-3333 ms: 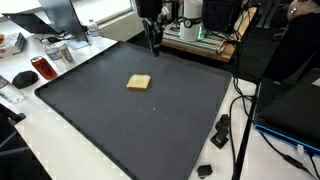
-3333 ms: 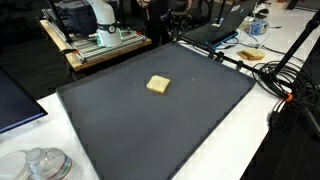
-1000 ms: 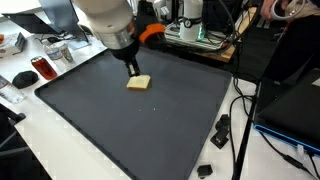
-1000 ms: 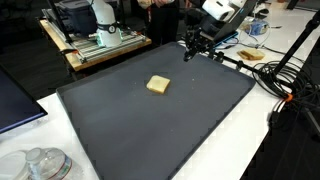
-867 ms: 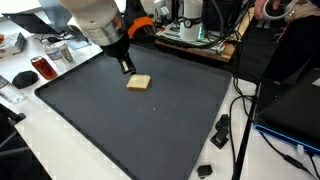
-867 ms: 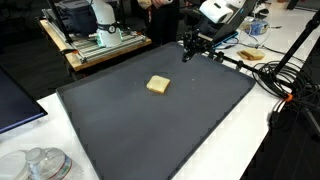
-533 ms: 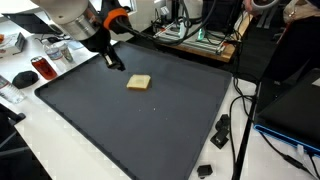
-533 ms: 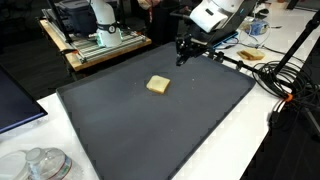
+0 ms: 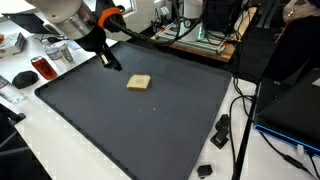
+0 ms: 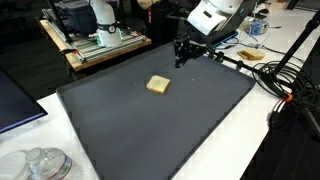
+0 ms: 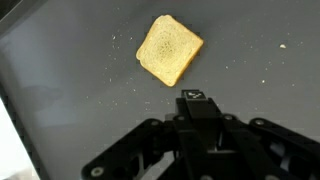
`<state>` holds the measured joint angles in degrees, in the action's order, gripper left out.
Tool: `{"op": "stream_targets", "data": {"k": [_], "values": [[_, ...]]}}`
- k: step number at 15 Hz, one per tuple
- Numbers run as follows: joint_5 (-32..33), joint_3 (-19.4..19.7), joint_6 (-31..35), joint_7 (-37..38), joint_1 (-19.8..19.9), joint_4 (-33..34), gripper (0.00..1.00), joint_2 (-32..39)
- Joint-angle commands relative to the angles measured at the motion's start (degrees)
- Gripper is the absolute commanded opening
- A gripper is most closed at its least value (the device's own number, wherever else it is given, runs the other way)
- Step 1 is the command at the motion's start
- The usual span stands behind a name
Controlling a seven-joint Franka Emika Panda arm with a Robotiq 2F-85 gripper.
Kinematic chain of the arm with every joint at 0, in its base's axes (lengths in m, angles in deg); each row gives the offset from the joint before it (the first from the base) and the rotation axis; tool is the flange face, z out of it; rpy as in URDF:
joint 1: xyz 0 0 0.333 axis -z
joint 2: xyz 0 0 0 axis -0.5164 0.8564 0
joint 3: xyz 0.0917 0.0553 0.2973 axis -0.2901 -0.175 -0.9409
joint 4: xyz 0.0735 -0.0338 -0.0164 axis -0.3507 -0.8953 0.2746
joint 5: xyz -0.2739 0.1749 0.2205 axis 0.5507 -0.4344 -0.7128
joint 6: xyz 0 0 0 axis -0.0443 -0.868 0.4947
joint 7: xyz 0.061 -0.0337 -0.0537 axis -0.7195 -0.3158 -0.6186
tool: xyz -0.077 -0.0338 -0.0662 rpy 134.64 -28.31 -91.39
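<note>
Gripper [image 9: 112, 63], jaws slightly apart with nothing between them, hangs over the dark mat [image 9: 150, 130] near its edge. Right of it in an exterior view, the toast [image 9: 139, 82] lies flat on the mat, near but untouched.

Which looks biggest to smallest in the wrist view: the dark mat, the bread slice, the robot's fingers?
1. Dark mat, largest by far.
2. Robot's fingers.
3. Bread slice, smallest.
</note>
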<state>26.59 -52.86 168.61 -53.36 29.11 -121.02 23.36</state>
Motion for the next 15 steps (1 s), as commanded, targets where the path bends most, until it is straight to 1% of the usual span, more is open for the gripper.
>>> {"op": "stream_targets", "data": {"k": [1,5,8,13,15], "values": [[-2.30,1.27,-0.78,-3.23,0.62,0.71,0.05,0.45],[-6.44,1.52,0.52,-8.89,4.44,-1.00,0.05,0.39],[-11.99,1.47,2.40,-13.06,8.83,-3.99,0.05,-0.34],[-21.34,1.95,15.05,-16.36,14.44,-13.29,0.05,-2.99],[-25.83,1.81,18.63,-17.85,16.83,-16.66,0.05,-3.71]]}}
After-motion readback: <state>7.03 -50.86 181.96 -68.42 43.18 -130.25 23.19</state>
